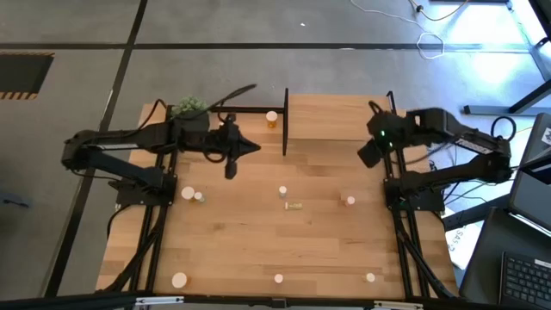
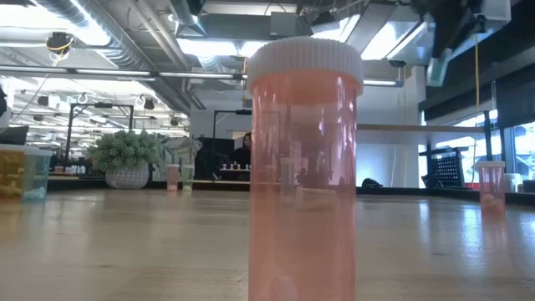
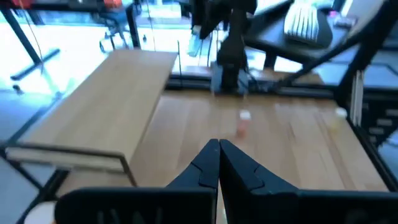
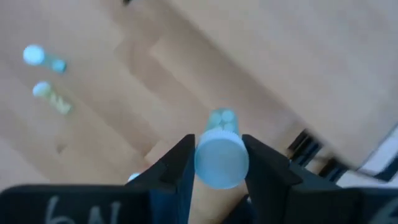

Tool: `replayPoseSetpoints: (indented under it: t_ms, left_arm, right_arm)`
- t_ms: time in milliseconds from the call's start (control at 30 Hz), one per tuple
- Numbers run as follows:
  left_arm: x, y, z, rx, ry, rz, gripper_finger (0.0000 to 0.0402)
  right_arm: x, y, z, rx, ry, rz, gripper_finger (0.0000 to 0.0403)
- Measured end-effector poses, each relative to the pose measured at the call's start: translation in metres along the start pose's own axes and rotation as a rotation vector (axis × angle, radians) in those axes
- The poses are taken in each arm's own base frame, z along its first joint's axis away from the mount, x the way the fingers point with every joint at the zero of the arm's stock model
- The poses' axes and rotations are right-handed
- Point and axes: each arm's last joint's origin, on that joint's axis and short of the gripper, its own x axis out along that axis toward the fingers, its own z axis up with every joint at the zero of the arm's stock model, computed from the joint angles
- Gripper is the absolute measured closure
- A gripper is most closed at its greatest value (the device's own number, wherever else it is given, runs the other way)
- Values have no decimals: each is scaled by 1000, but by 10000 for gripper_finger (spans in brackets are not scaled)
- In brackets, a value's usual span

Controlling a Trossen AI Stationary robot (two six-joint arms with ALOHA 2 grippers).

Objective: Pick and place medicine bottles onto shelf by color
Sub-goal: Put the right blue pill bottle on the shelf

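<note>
the right gripper carries a medicine bottle toward the shelf: its two fingers stand partly open and are clamped on the bottle just under the pale cap, seen end-on in the right wrist view. in the high view this gripper hangs at the shelf's right front corner, above the tabletop and not yet over the board. the bottle's body colour cannot be told from these views.

the left gripper has its fingers pressed together and holds nothing; it is moving beside the shelf, on its left, near an orange bottle standing just left of the light board's left post. other bottles lie scattered on the tabletop in front of the shelf, well apart from it; one pink-orange bottle stands close to the low camera.

step in hand, by judgement: transport, with placing still to come. the next move calls for bringing the held bottle over the board, beside any bottles of its colour, lowering it upright until the base rests, then opening the fingers.
</note>
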Motion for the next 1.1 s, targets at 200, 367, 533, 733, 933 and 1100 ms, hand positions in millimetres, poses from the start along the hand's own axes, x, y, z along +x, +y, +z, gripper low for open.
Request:
replayPoseSetpoints:
  t_ms: [200, 367, 533, 733, 933, 1100]
  left_arm:
    - [8, 10, -1, -9, -3, -26, 401]
    - [12, 17, 3, -7, -58, -39, 401]
    - [9, 23, 15, 85, -140, -16, 401]
    - [7, 35, 41, 172, -193, 49, 401]
    - [22, 47, 56, 193, -79, 100, 401]
    - [40, 50, 57, 201, -14, 90, 401]
  right_arm:
    - [-6, -11, 47, 39, -40, -68, 283]
    - [-11, -28, 79, 29, -21, -82, 283]
    - [-13, -49, 99, 65, 11, -49, 283]
    - [2, -71, 113, 146, 71, -84, 283]
    - [25, -90, 123, 183, 146, -103, 283]
    - [41, -105, 131, 236, 191, -135, 283]
